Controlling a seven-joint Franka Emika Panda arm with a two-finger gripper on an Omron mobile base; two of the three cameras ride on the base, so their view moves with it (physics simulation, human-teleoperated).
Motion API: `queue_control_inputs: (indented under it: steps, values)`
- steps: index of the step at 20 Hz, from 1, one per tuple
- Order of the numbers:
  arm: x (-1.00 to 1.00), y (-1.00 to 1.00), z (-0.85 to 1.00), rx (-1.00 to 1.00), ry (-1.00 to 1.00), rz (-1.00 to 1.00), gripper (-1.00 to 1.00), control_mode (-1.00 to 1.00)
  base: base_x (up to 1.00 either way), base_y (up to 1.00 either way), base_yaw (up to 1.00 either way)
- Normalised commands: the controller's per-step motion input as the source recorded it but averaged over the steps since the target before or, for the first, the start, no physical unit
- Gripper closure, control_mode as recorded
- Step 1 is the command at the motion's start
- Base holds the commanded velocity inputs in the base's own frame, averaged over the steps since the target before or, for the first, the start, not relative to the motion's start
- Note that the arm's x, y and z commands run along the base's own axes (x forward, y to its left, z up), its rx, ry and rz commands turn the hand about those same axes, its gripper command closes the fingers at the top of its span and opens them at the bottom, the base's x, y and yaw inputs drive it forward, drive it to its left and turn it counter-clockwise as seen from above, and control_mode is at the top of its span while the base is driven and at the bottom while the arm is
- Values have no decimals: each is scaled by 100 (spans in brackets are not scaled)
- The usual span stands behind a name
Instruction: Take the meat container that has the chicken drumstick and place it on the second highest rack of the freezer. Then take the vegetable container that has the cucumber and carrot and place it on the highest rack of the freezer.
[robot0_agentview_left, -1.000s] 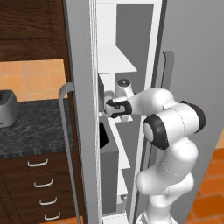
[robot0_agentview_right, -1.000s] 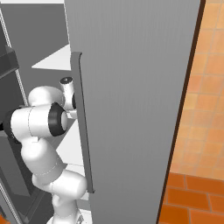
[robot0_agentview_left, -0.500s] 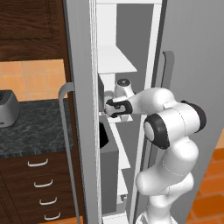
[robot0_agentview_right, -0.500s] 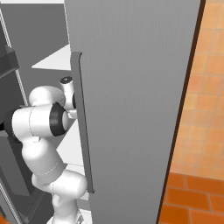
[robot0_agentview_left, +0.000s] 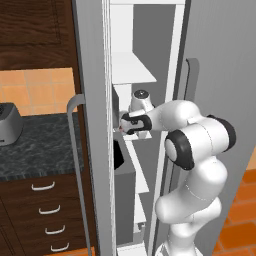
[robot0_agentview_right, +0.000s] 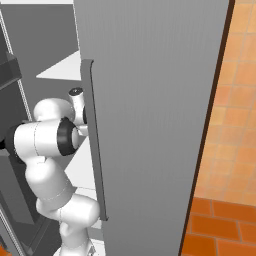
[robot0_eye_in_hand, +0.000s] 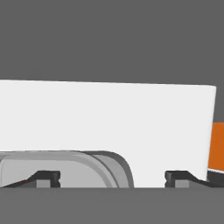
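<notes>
— Where's that container (robot0_eye_in_hand: 65, 168) now?

— Down on a white freezer (robot0_agentview_left: 131, 70) shelf (robot0_eye_in_hand: 109, 127), just beside the left fingertip (robot0_eye_in_hand: 43, 178). The hand (robot0_eye_in_hand: 113, 179) stands wide open, gripping nothing.

— So what next?

— I'd say draw straight back, level, so neither finger catches the rim. Which rack this is, I can't tell.

The freezer (robot0_agentview_left: 131, 75) shows matt white shelves and brushed grey door, beside a speckled dark stone counter (robot0_agentview_left: 35, 150).

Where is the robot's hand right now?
In the left base view the gripper is reaching into the open freezer, at a middle white shelf. In the hand view, a grey container lies beside its fingertips.
</notes>
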Motion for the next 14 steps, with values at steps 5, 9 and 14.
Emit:
queue_control_inputs:
  steps: [5,9,14]
  values:
    - [-27,0,0,0,-7,0,-100,-100,0,0,0]
    - [-20,-1,5,8,0,-1,-100,-100,0,0,0]
    - [-21,0,27,4,3,-4,-100,-100,0,0,0]
